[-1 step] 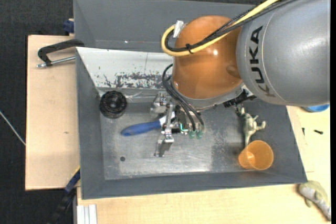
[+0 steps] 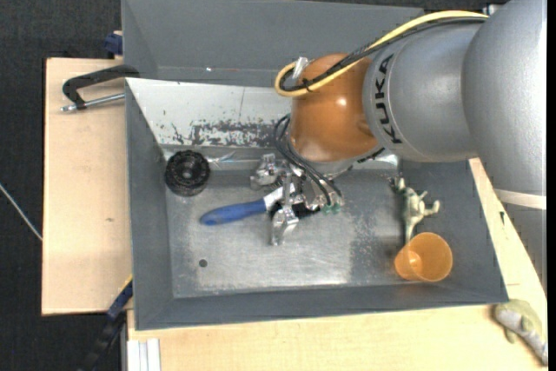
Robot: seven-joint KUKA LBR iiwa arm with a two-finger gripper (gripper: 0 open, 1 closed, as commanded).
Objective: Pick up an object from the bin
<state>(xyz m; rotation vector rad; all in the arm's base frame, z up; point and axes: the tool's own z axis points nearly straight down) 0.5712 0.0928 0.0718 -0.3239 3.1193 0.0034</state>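
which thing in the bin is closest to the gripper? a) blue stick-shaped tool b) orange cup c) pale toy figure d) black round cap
a: the blue stick-shaped tool runs right up to the gripper mid-bin; the orange cup sits apart in the near right corner, the black round cap off to the left.

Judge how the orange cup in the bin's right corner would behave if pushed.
The orange cup seems tipped over, so its tapered wall would likely roll in a curve. It looks thin and hollow, probably light. The pale figure beside it may stop it.
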